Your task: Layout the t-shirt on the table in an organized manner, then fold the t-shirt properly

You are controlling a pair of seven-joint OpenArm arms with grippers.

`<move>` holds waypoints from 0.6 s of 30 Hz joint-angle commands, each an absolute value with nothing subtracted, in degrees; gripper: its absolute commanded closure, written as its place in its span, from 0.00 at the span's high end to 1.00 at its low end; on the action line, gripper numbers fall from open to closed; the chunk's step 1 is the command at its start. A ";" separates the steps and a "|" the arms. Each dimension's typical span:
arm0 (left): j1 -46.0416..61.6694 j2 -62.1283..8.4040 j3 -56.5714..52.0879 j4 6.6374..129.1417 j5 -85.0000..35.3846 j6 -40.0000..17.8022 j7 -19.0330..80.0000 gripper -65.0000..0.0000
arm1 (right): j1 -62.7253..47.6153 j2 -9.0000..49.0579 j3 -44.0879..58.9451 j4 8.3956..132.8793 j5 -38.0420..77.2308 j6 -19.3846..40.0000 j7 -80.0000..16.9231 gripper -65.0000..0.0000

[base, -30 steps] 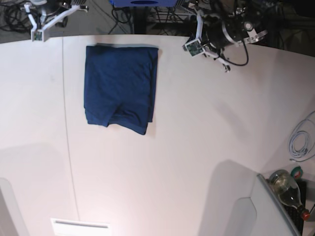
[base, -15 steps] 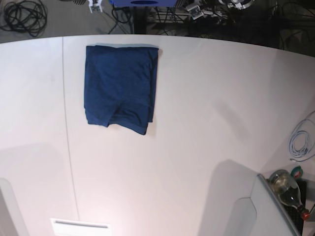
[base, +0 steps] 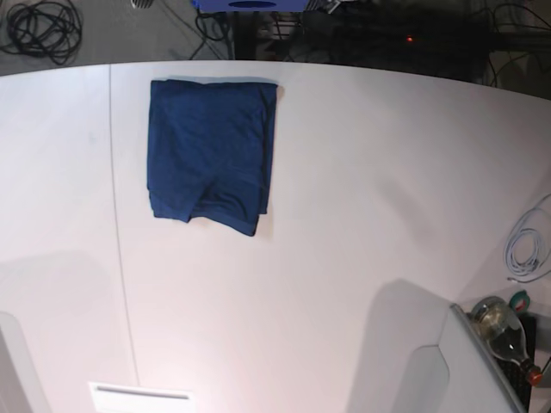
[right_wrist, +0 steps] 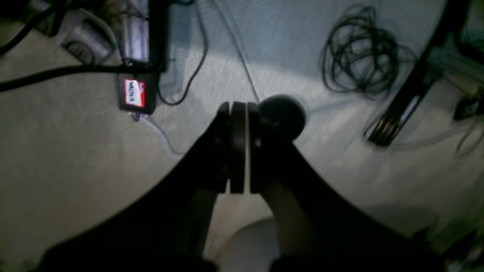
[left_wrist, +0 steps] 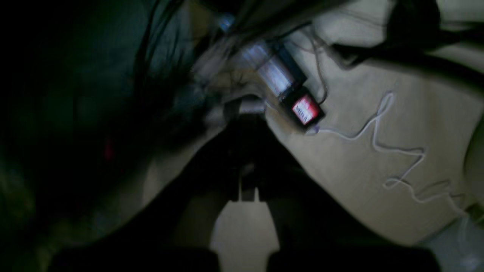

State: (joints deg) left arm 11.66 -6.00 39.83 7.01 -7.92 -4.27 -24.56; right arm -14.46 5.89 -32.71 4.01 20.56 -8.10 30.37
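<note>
Right gripper [right_wrist: 239, 151] closed, empty, pointing down at floor cables. Left gripper [left_wrist: 247, 166] closed, empty, view dark and blurred, also over floor. Both arms off table [base: 362, 215]. T-shirt [base: 211, 155] folded, flat, near table's far edge, left of centre.

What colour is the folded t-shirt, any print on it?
Plain dark navy blue t-shirt, no print visible; clearest in the base view.

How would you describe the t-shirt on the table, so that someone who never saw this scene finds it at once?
Start from the big white table in the base view and go to its far edge, just right of the thin dark seam. There lies the t-shirt, folded into a rough rectangle. It is plain dark navy and the only cloth there.
</note>
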 commanded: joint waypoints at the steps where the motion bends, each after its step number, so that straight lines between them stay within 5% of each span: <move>1: 12.79 -6.29 38.73 8.84 -8.92 -3.91 -24.75 0.00 | -14.81 7.87 -34.24 4.97 20.88 -8.84 31.43 0.02; 7: 10.95 -4.00 35.91 2.95 -9.71 -3.74 -24.31 0.00 | -14.55 11.65 -44.97 6.02 20.88 -8.84 31.43 0.02; 18: 8.04 -3.30 35.82 0.00 -9.71 -3.74 -24.31 0.00 | -14.55 9.98 -45.67 6.37 20.88 -8.84 31.43 0.02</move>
State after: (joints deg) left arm 7.46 -3.27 35.92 0.10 -9.52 -3.40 -23.86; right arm -14.04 9.10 -45.63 6.44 20.71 -8.51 30.92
